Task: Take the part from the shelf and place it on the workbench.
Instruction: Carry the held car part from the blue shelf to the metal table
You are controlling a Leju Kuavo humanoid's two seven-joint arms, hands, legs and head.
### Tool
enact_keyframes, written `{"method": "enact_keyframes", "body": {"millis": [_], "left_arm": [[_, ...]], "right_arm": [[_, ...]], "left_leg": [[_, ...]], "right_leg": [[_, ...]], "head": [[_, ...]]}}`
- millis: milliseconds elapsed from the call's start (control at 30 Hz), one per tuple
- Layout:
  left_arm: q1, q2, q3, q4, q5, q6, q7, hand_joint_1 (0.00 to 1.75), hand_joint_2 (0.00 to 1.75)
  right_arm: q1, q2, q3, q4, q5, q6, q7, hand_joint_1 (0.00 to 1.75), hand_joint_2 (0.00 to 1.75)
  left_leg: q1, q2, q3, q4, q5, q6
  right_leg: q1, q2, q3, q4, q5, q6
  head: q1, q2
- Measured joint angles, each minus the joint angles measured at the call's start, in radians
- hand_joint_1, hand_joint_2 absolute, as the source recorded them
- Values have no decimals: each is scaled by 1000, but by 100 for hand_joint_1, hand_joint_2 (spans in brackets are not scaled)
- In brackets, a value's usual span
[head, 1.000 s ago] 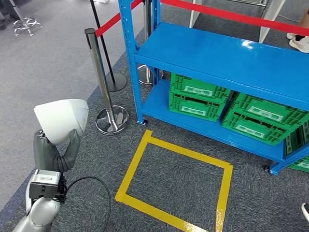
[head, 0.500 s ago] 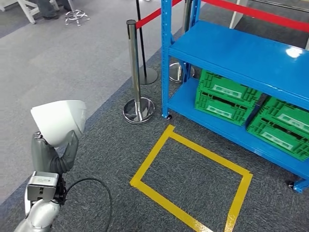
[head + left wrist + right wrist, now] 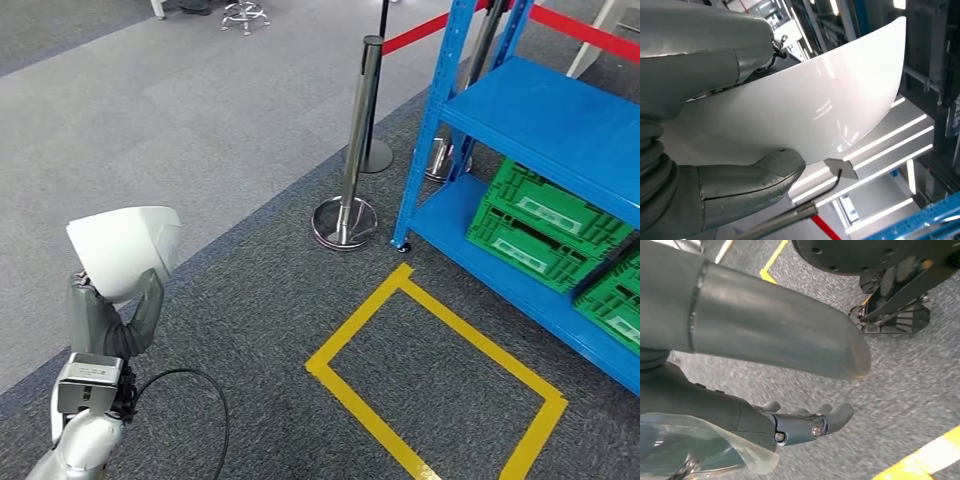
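Observation:
My left hand point(image 3: 113, 318) grips a white curved shell part point(image 3: 124, 248) at the lower left of the head view, held up in front of the arm. In the left wrist view the thumb point(image 3: 749, 185) and the hand's upper side clamp the same white part point(image 3: 810, 107). The blue shelf point(image 3: 543, 120) stands at the right, away from the part. My right hand point(image 3: 791, 422) hangs over the carpet with its fingers apart and nothing in it.
Green crates point(image 3: 543, 225) sit on the shelf's lower level. A yellow tape rectangle point(image 3: 430, 380) marks the dark carpet before the shelf. A chrome stanchion point(image 3: 355, 150) with a red belt point(image 3: 411, 33) stands to the shelf's left. Light grey carpet spreads to the left.
The whole picture has slid right: the camera has turned left, away from the shelf. My left hand keeps the white part in the same grip.

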Motion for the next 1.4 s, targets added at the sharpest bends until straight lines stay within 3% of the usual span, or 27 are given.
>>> {"method": "enact_keyframes", "body": {"millis": [67,133,167,200,233,300,333,367,433,467,500,533,600,667,733,800,867,933,967,1033,1067,1133,1167,1233,1300,1367,1400], "left_arm": [[-1,0,0,0,0,0,0,175,175],[-2,0,0,0,0,0,0,175,175],[-2,0,0,0,0,0,0,175,175],[0,0,0,0,0,0,0,175,175],[1,0,0,0,0,0,0,175,175],[0,1,0,-1,0,0,0,175,175],[-1,1,0,-1,0,0,0,175,175],[-2,1,0,-1,0,0,0,175,175],[0,1,0,0,0,0,0,175,175],[1,1,0,0,0,0,0,175,175],[1,1,0,0,0,0,0,175,175],[1,1,0,0,0,0,0,175,175],[0,1,0,0,0,0,0,175,175],[0,1,0,0,0,0,0,175,175],[3,2,1,-1,0,0,0,175,175],[2,2,1,-2,0,1,0,175,175],[0,1,0,-3,0,1,0,175,175],[2,1,0,-3,0,0,0,175,175],[3,0,0,-3,0,0,0,175,175],[3,0,0,-3,0,0,0,175,175],[3,0,0,-3,0,0,0,175,175],[2,0,0,-3,0,0,0,175,175],[2,0,0,-3,0,0,0,175,175],[5,0,0,-3,0,0,0,175,175],[5,1,0,-3,0,0,0,175,175],[3,1,0,-4,-1,0,0,175,175],[2,1,0,-4,-1,0,0,175,175]], "right_arm": [[0,0,0,0,0,0,0,0,0],[1,0,0,0,0,0,0,0,0],[2,0,-1,0,0,0,0,0,0],[2,0,-1,0,0,0,0,0,0],[2,1,-2,0,0,0,0,0,0],[3,1,-4,-1,0,0,-1,0,0],[4,1,-4,-1,0,0,-1,0,0],[5,1,-4,-1,0,0,-1,0,0],[7,2,-4,-1,0,0,-1,0,0],[6,2,-5,-1,0,0,-1,0,0],[6,2,-5,-1,0,0,-1,0,0],[5,2,-5,-1,0,0,-1,0,0],[4,2,-5,-1,0,0,-1,0,0],[3,2,-5,-1,0,0,-1,0,0],[-2,2,-4,-1,0,0,-1,0,0],[-5,2,-4,-1,0,0,-2,0,0],[-4,2,-4,-1,0,0,-1,0,0],[0,2,-4,-1,0,0,0,0,0],[1,2,-4,0,0,0,0,0,0],[2,2,-4,0,0,0,0,0,0],[2,2,-4,0,0,0,0,0,0],[3,2,-4,0,0,0,0,0,0],[4,2,-4,0,0,0,0,0,0],[3,2,-5,0,0,0,0,0,0],[3,2,-6,-1,0,-1,-1,0,0],[5,2,-7,-1,0,0,-1,0,0],[7,2,-7,-1,0,1,-1,0,0]], "left_leg": [[-2,-27,-8,14,-2,-3],[0,-53,-24,27,-1,-12],[2,-68,-33,31,3,-19],[5,-81,-40,31,7,-26],[5,-75,-46,34,6,-32],[2,-22,-71,84,-27,-45],[3,13,-95,139,-59,-51],[7,32,-125,206,-93,-57],[15,42,-168,305,-125,-66],[19,45,-164,304,-113,-69],[21,51,-141,261,-84,-71],[22,66,-102,190,-47,-71],[14,107,-37,62,-5,-62],[5,119,-26,26,-4,-45],[5,98,-30,20,3,-27],[8,78,-29,10,12,-10],[9,58,-31,7,18,1],[5,33,-34,8,20,5],[4,18,-34,9,20,5],[3,-11,-34,15,19,3],[3,-24,-36,20,17,0],[3,-49,-46,33,14,-9],[5,-61,-53,37,15,-15],[9,-76,-61,39,18,-27],[6,-34,-78,71,-3,-38],[7,24,-126,175,-60,-48],[10,36,-158,242,-88,-53]], "right_leg": [[-3,51,66,-133,55,-8],[-5,95,103,-201,67,-11],[-5,95,106,-207,64,-12],[-4,81,107,-209,66,-14],[-6,66,107,-213,69,-18],[-9,32,108,-220,75,-25],[-9,15,108,-221,76,-27],[-8,-3,106,-221,76,-27],[-7,-37,103,-221,75,-27],[-8,-53,103,-221,75,-27],[-8,-67,104,-221,75,-26],[-8,-80,106,-221,74,-24],[-6,-102,108,-220,72,-16],[-3,-120,109,-220,72,-5],[-5,-131,111,-221,69,7],[-8,-89,94,-179,37,14],[-8,-29,38,-59,-27,13],[-6,-11,-19,53,-63,12],[-5,-9,-26,60,-52,10],[-5,6,14,-35,18,6],[-6,31,44,-102,48,4],[-10,71,86,-191,73,2],[-9,78,92,-201,68,1],[-8,55,97,-206,72,-6],[-11,28,101,-212,75,-16],[-12,-1,104,-215,74,-22],[-11,-17,103,-215,73,-23]], "head": [[0,0],[0,0],[0,0],[0,0],[0,0],[-8,0],[-12,0],[-15,0],[-16,0],[-16,0],[-16,0],[-16,0],[-15,0],[-15,0],[-15,0],[-10,0],[-4,0],[-2,0],[-2,0],[-2,0],[-2,0],[-3,0],[-4,0],[-3,0],[-10,0],[-19,0],[-20,0]]}}
